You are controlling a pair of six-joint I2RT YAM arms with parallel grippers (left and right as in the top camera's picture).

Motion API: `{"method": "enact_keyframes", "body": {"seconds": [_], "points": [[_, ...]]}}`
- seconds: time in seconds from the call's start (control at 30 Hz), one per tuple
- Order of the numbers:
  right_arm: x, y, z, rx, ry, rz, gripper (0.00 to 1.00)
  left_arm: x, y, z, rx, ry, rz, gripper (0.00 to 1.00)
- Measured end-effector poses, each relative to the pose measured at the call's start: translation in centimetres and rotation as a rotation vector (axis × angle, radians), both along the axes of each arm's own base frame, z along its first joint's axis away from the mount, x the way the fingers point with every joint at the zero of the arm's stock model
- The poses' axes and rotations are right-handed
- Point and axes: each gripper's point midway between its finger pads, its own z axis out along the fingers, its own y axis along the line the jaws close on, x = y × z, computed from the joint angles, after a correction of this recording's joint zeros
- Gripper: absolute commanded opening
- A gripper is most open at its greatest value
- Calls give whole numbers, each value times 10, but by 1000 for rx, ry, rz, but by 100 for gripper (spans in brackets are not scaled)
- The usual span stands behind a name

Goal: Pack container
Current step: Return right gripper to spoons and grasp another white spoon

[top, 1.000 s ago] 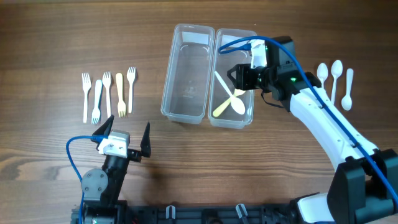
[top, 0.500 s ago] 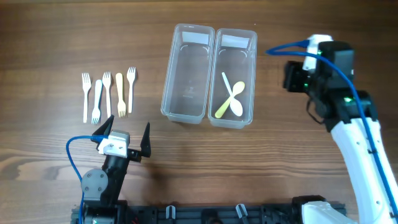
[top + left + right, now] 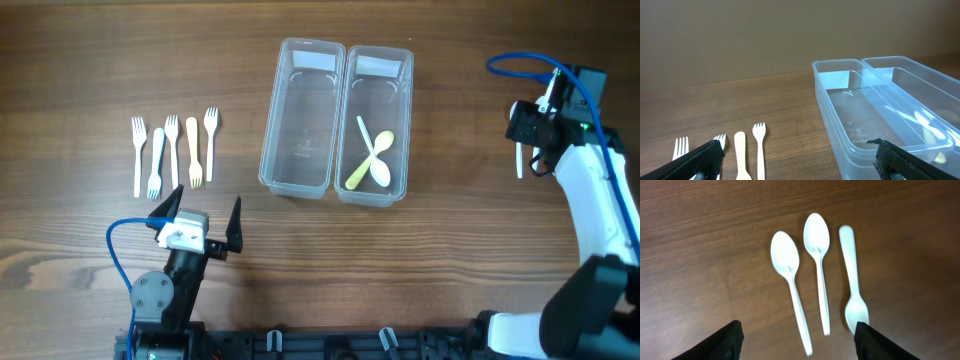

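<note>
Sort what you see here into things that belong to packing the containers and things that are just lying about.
Belongs to the job:
- empty container
- second container
- two packed spoons
- five forks
- three loose spoons

Just lying about:
- nothing stray, only the wooden table itself

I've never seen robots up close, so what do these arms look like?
The right arm has white links, black joints, a green light and a blue cable. The left arm is dark grey with a white block, a blue cable loop and black pointed fingers.
</note>
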Motion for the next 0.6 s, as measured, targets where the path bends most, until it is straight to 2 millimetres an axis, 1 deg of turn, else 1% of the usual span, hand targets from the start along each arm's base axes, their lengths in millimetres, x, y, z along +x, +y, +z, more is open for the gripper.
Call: {"method": "enact_keyframes", "body": {"seconds": [0.07, 0.13, 0.17, 0.27, 0.37, 0.47, 0.5, 0.53, 0.57, 0.6], "points": [[10, -6, -10, 3, -11, 28, 76, 0, 0, 0, 0, 0, 0, 100], [22, -10, -20, 2, -22, 71, 70, 0, 0, 0, 0, 0, 0, 100], [27, -12, -30, 0, -17, 97, 70, 0, 0, 0, 0, 0, 0, 100], [39, -11, -52, -4, -6, 141, 70, 0, 0, 0, 0, 0, 0, 100], [43, -9, -83, 16, 36, 171, 67, 0, 0, 0, 0, 0, 0, 100], [40, -6, -114, 40, 91, 189, 63, 0, 0, 0, 0, 0, 0, 100], [42, -5, -119, 47, 90, 195, 63, 0, 0, 0, 0, 0, 0, 100], [43, -5, -120, 49, 86, 197, 61, 0, 0, 0, 0, 0, 0, 100], [44, -4, -121, 52, 82, 201, 56, 0, 0, 0, 0, 0, 0, 100], [46, -4, -121, 57, 78, 205, 42, 0, 0, 0, 0, 0, 0, 100]]}}
